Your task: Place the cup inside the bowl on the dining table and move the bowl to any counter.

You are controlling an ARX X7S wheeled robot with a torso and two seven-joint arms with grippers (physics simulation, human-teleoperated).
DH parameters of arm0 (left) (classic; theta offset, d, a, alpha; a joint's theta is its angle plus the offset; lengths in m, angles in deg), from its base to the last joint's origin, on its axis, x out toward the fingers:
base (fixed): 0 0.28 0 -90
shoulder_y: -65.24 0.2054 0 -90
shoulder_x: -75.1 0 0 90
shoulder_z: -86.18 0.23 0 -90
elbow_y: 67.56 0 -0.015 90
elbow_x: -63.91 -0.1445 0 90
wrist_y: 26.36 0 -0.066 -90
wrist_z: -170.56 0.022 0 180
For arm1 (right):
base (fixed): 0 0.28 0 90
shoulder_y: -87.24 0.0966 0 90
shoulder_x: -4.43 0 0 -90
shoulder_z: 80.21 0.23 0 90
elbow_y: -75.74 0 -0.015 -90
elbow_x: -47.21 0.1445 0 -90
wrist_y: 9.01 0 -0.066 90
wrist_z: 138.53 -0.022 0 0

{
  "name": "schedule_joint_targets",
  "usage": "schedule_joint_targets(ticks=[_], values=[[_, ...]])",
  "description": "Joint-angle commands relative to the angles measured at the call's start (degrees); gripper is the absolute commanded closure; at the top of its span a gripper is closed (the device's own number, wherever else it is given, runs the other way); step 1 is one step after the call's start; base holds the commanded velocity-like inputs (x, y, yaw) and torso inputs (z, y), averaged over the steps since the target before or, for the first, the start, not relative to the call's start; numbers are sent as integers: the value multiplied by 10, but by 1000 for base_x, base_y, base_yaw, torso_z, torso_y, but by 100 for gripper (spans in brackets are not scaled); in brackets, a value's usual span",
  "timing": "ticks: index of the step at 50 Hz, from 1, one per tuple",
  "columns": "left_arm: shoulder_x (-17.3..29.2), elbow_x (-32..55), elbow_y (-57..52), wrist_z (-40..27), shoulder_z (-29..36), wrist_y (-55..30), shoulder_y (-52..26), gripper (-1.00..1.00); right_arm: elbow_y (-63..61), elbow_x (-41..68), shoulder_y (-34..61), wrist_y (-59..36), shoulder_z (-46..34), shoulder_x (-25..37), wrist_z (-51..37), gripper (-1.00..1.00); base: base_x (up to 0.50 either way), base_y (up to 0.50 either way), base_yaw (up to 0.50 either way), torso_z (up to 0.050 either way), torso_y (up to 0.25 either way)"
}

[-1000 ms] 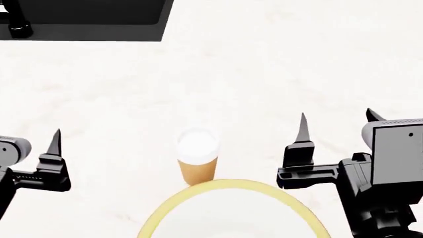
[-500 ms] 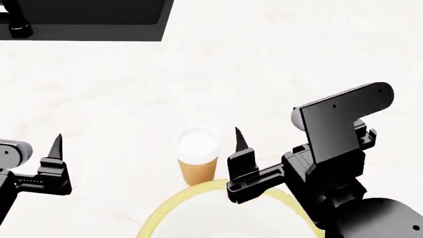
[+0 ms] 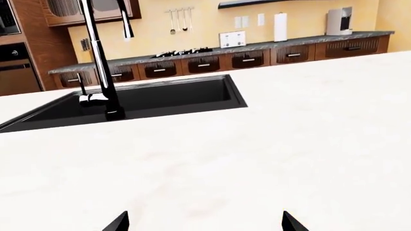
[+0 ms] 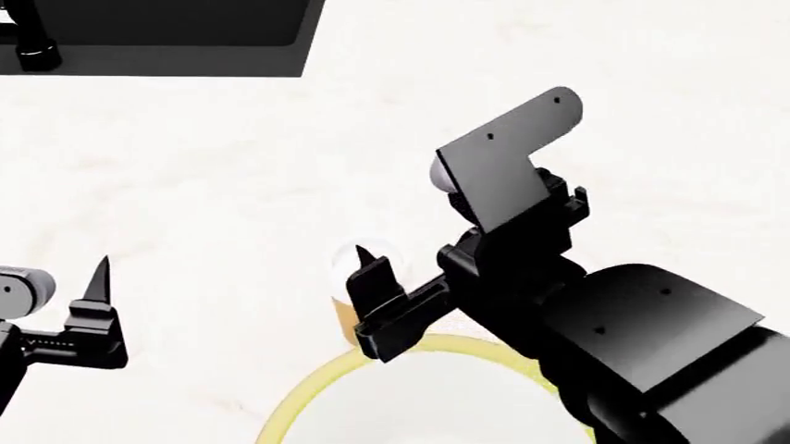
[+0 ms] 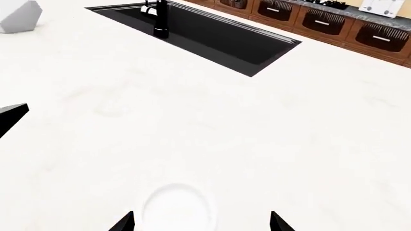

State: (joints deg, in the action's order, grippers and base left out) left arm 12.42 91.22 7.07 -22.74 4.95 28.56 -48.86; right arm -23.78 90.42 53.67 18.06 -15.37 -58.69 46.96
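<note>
The cup (image 4: 342,317), tan with a white lid (image 5: 176,208), stands on the white dining table (image 4: 593,111) just beyond the bowl. Only the bowl's yellow rim (image 4: 311,393) and white inside show, at the near edge of the head view. My right gripper (image 5: 202,222) is open and hovers over the cup, with the lid between its two fingertips and nearer one of them. In the head view its arm hides most of the cup, and one finger (image 4: 369,276) shows. My left gripper (image 3: 205,224) is open over bare table, to the left of the cup.
A black sink (image 4: 161,37) with a dark faucet (image 3: 99,57) is set into the table's far left. A dark-topped counter (image 3: 257,46) with brown drawers runs along the far wall. A white faceted object (image 5: 19,14) lies left of the sink.
My right arm has swung left across the head view, from beside the bowl to over the cup, still open. The left gripper has drifted slightly toward me.
</note>
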Motion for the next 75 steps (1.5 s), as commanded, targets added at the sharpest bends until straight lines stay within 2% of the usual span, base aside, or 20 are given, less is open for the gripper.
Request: schedule_joint_targets(ticks=[1, 7, 20, 36, 68, 69, 75], values=[[4, 3, 4, 2, -3, 3, 5, -100, 94, -36, 72, 10, -73, -26, 58, -100, 0, 0, 0, 0, 0], [1, 0, 10, 0, 0, 2, 0, -100, 150, -56, 107, 25, -101, -43, 86, -100, 0, 0, 0, 0, 0], [3, 2, 16, 3, 0, 6, 3, -100, 189, -66, 113, 24, -136, -54, 110, -100, 0, 0, 0, 0, 0], [4, 1, 22, 1, 0, 9, 4, -100, 211, -58, 104, 25, -153, -63, 134, -100, 0, 0, 0, 0, 0], [-3, -4, 46, 2, 8, 22, 3, -100, 330, -86, 115, 85, -187, -104, 176, -100, 0, 0, 0, 0, 0], [-2, -3, 46, 2, 6, 22, 4, -100, 326, -86, 115, 86, -187, -103, 176, 100, 0, 0, 0, 0, 0], [5, 3, 38, 5, 0, 21, 10, -100, 313, -82, 118, 85, -177, -99, 167, 100, 0, 0, 0, 0, 0]])
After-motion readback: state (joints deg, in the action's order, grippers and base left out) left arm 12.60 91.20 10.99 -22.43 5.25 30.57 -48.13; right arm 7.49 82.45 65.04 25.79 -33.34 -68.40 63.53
